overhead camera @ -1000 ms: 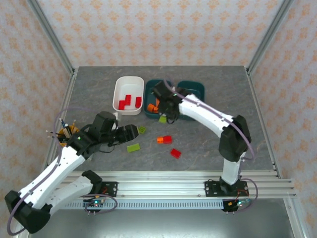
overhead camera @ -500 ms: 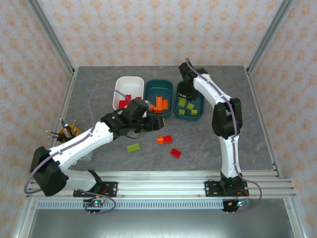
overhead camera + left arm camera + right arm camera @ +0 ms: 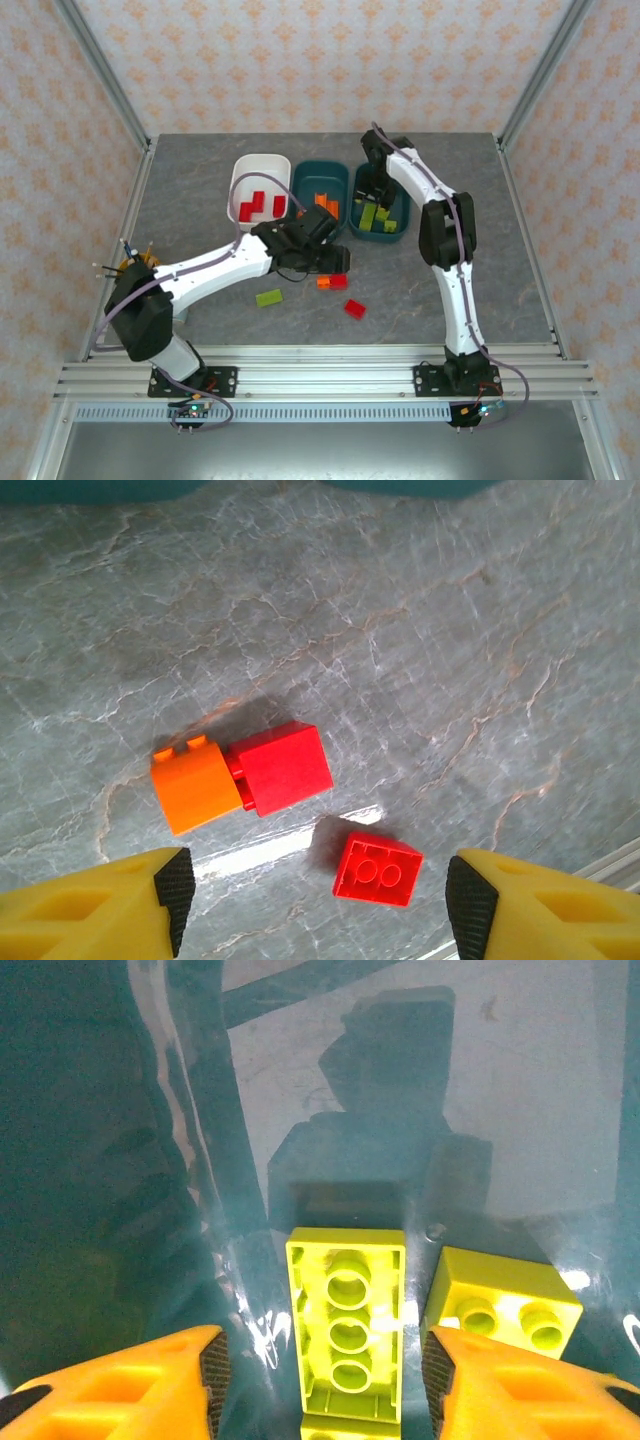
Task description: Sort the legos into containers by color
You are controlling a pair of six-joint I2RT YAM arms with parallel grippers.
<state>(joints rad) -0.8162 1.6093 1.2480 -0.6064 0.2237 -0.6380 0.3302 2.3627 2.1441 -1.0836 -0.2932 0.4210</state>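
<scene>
Top camera overlooks the whole table [image 3: 200, 190]; wrist cameras look down close

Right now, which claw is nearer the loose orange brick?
Left. The left claw hangs open just above the orange brick on the table; the right claw is away over the green bricks in the right teal tub.

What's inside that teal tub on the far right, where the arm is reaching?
Several lime green bricks lie in the tub. The right arm hangs over its far half, hiding anything beneath from above.
</scene>
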